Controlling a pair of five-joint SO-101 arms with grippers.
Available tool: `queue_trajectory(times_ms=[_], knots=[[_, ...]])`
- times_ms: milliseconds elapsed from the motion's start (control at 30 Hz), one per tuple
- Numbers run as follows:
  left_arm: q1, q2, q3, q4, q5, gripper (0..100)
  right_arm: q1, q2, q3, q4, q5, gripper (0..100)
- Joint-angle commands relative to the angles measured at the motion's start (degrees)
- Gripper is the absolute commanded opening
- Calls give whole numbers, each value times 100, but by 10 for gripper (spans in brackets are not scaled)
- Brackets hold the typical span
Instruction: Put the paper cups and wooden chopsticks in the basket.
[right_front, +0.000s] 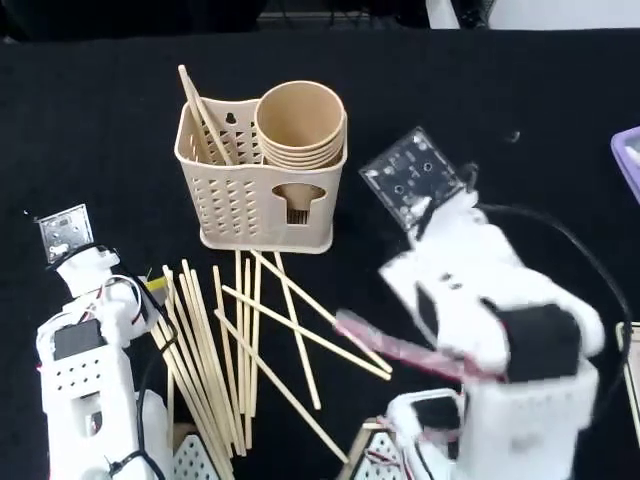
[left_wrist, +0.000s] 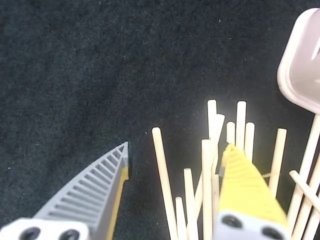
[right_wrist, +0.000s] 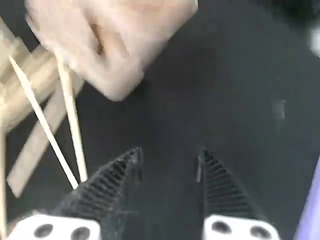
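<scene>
Left fingers (left_wrist: 240, 175) spread wide, holding nothing. Yellow one down over the loose chopsticks (left_wrist: 207, 165), overlapping their ends; grey one off to the side above bare worktop (left_wrist: 75, 75). About five sticks in the gap, most of the bundle under and past the yellow finger. Long axis of the sticks roughly along the fingers' own line, ends toward the basket (left_wrist: 302, 60). Closing direction therefore square across the sticks, which looks good for a pinch. Probably needs a sideways shift toward the pile first, to get more of the bundle between the two fingers.

From above: basket on the far side of the pile, cups (right_front: 300, 125) already stacked upright inside, a couple of chopsticks leaning in its far left corner. Rest of the chopsticks fanned flat on the worktop, from the basket's foot back toward the arms, thickest cluster right beside the left arm.

Right fingers (right_wrist: 120, 175) about half open, empty, above dark worktop, a few sticks off to one side, blurred basket beyond. Right arm raised, to the right of the pile, well apart from the thick cluster. Left arm clearly nearer, so likely the left's pick. Risk: yellow finger pressing on the sticks and rolling or scattering them instead of gripping
</scene>
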Motion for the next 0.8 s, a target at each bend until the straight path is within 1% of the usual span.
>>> queue_trajectory(times_ms=[0, 67, 167, 333, 433, 500, 633, 767], knots=[[40, -79, -22, -79, -9, 292, 2382, -286, 2000, -237, 3059, 181], [48, -79, -22, -79, -9, 292, 3130, -347, 2695, -396, 4255, 181], [48, -79, -31, -79, -9, 292, 3982, -462, 3415, -440, 5785, 181], [22, -79, -31, -79, -9, 292, 5451, -840, 4092, -457, 8105, 181], [40, -79, -31, -88, -9, 292, 6303, -1086, 4400, -484, 9284, 183], [40, -79, -31, -88, -9, 292, 6778, -1244, 4602, -668, 9767, 184], [22, -79, -22, -88, -9, 292, 7473, -1446, 5323, -1714, 9943, 185], [40, -79, -31, -88, -9, 292, 8000, -1499, 6369, -2840, 10347, 191]])
